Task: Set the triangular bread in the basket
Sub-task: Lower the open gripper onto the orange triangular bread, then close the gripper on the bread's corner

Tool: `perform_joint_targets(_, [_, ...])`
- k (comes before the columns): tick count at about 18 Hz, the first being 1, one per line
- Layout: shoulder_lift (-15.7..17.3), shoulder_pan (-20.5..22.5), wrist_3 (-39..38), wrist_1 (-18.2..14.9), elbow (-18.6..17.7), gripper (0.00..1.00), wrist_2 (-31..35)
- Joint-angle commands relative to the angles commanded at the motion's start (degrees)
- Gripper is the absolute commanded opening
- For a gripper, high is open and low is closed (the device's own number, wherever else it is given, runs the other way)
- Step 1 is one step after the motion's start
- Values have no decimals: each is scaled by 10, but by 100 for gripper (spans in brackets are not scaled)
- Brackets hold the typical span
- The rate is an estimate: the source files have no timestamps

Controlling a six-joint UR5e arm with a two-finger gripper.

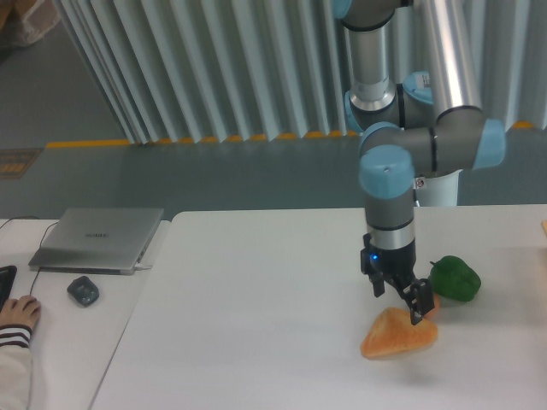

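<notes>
Pincer (397,301) first: its two black fingers point down and stand apart, hanging, in my view, in line with the top edge of the one triangular bread (396,336), with nothing held between them; whether the tips touch the crust I cannot tell. That bread, golden-orange with rounded corners, lies flat on the white table (256,325), and I will place everything else from it. One small pinkish-brown egg (432,303) peeks out just behind it to the right, partly hidden by a finger. One green bell pepper (455,278) sits beyond the egg, further right and back. One arm (427,145), grey with pale blue joints, rises straight above the bread. Far to the left of the bread, on a lower white desk (77,342), lie one closed silver laptop (98,238) and one dark mouse (83,290), and a person's hand (17,313) rests at the left edge. An orange-tan sliver shows at the right edge, too little to name.
</notes>
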Motion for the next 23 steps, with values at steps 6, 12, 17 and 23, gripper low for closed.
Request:
perform_joint_targets(6, [-9,-2,27,0,0,100,11])
perform_joint_targets(12, [-33,-17,22,-1,0,100,33])
perform_joint_targets(17, [-38,-17,21,-1,0,100,34])
perform_joint_targets(23, [-52,-17,25,-1,4,80,51])
